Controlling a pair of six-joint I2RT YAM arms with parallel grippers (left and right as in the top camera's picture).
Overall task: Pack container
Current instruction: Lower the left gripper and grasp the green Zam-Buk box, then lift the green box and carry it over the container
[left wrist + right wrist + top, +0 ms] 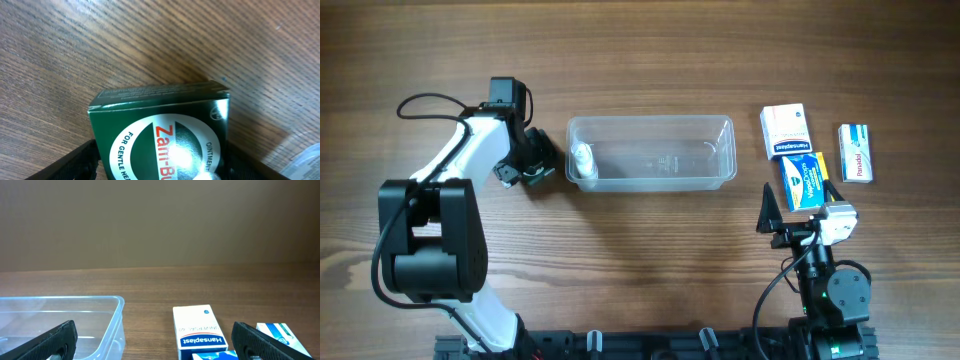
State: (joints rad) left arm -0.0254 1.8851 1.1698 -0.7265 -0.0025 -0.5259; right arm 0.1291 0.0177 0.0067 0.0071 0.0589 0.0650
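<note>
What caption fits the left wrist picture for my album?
Green Zam-Buk box between the fingers of the left end effector, on a wooden table.

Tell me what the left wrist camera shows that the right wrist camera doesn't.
Left wrist only: a green Zam-Buk box lying between the fingers of the left claw.

Right wrist only: the clear container, a Hansaplast box, a blue-and-white box, and the right claw standing wide open.

Both: the wooden table. A pale clear edge in the left wrist's lower right corner may be the container, but that cannot be told for sure.
</note>
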